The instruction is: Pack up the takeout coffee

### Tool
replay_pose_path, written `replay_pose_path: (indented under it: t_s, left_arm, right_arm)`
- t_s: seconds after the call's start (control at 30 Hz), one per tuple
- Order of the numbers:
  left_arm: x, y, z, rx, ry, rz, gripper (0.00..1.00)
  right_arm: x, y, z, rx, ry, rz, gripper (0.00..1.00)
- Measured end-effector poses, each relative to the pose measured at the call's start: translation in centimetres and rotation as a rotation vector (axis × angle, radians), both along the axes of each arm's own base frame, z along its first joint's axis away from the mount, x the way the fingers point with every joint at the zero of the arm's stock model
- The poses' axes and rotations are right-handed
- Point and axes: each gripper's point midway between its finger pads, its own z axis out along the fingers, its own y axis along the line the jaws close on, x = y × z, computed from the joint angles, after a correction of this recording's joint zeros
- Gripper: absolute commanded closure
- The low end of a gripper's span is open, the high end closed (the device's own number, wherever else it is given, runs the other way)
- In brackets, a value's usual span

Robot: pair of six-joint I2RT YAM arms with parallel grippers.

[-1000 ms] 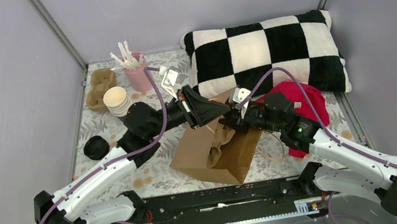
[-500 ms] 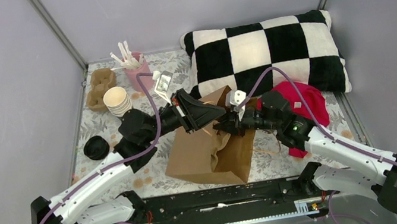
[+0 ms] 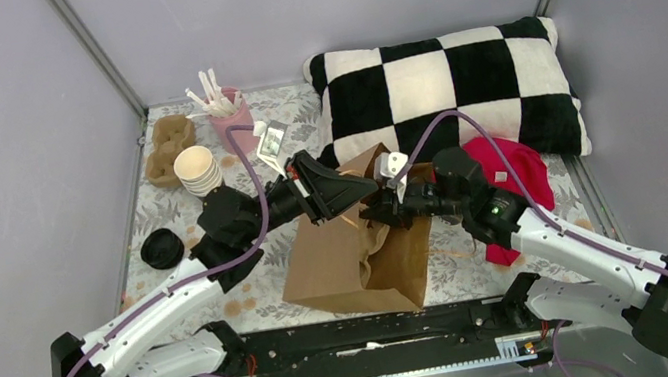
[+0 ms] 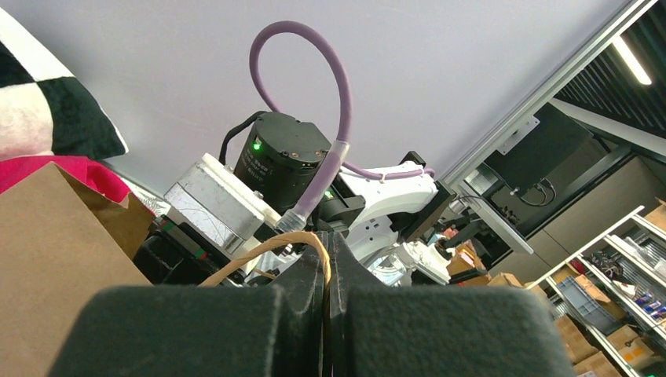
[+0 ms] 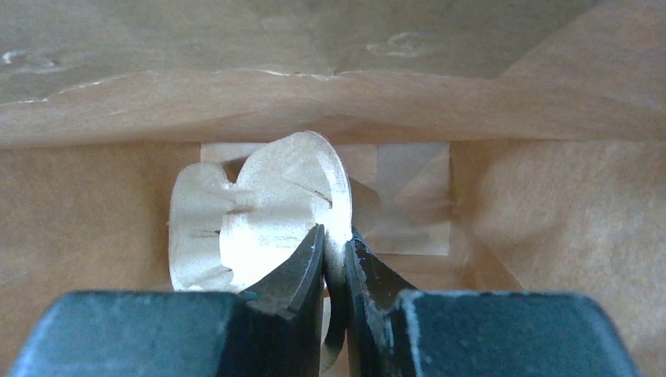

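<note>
Floral-patterned worktop (image 3: 138, 220) carries stacked empty cups, black lids and an empty cup tray at its left edge, well apart from the brown paper bag (image 3: 351, 257). Left jaws are clamped tight on the bag's twine handle (image 4: 267, 245); right jaws, inside the bag, pinch a pale cardboard piece (image 5: 267, 204).
</note>
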Motion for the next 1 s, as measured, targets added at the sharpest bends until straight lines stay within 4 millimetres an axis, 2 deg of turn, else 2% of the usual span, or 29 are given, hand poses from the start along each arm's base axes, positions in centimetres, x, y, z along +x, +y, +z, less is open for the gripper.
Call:
replay_pose_path:
  t_s: [0.7,0.87,1.0]
  left_arm:
    - [0.13,0.76,-0.57,0.008,0.021,0.039,1.00]
    - [0.19,0.73,-0.78,0.016,0.027,0.040,1.00]
    - [0.27,0.71,-0.89,0.019,0.031,0.044,1.00]
  right_arm:
    - [0.15,0.16,-0.83,-0.021,0.025,0.000,0.78]
    - [0.18,0.21,-0.94,-0.021,0.033,-0.002,0.72]
    - [0.29,0.20,-0.96,-0.022,0.032,-0.007,0.72]
